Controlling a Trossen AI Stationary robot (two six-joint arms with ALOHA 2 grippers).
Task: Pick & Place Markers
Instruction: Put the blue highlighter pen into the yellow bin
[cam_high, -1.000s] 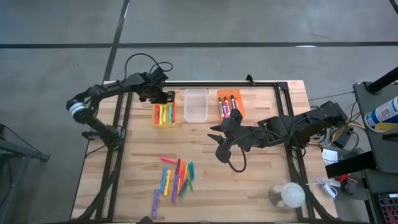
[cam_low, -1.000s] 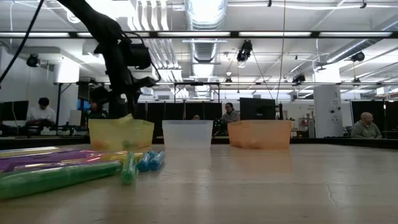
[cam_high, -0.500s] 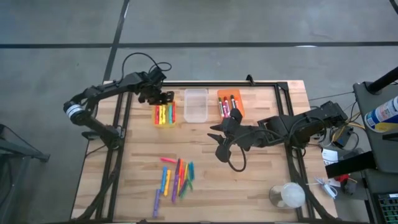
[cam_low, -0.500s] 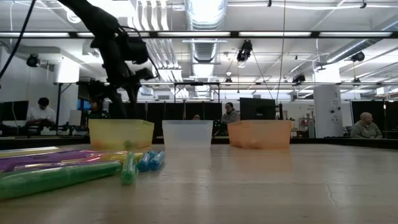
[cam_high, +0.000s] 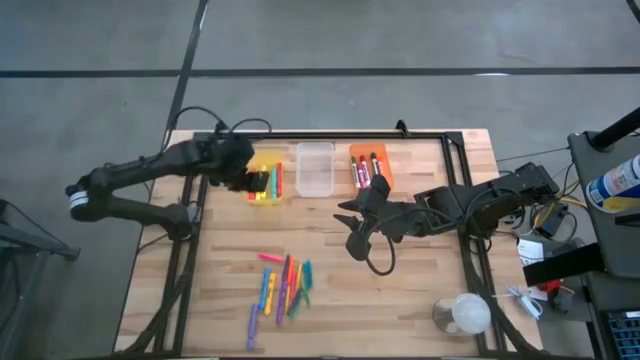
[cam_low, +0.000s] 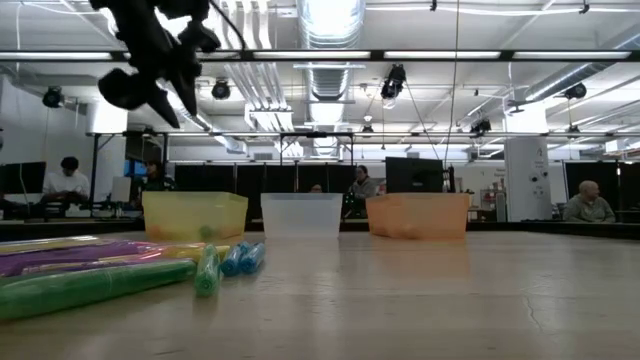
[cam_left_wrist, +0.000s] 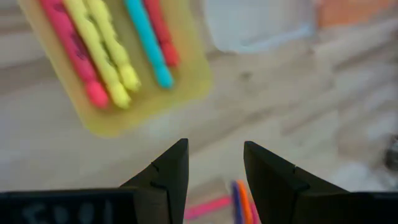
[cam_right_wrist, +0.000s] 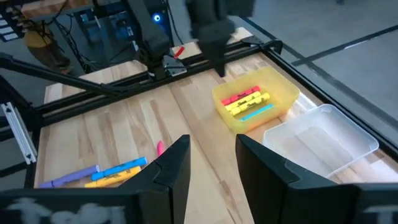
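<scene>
Several loose markers lie in a heap on the near middle of the table, and also show as markers and markers. More markers lie in the yellow bin, and a few in the orange bin. My left gripper hangs open and empty above the yellow bin's left edge, high over the table as the left gripper and left gripper. My right gripper waits open at mid-table, right gripper.
A clear bin stands between the yellow bin and the orange bin at the far side. A clear cup sits at the near right corner. A black cable loop lies by my right gripper. People sit in the room behind.
My left gripper has drawn back from the yellow bin's far side toward the near-left, rising well above the bin as the arm swung out to the left. The markers and my right arm have stayed put.
</scene>
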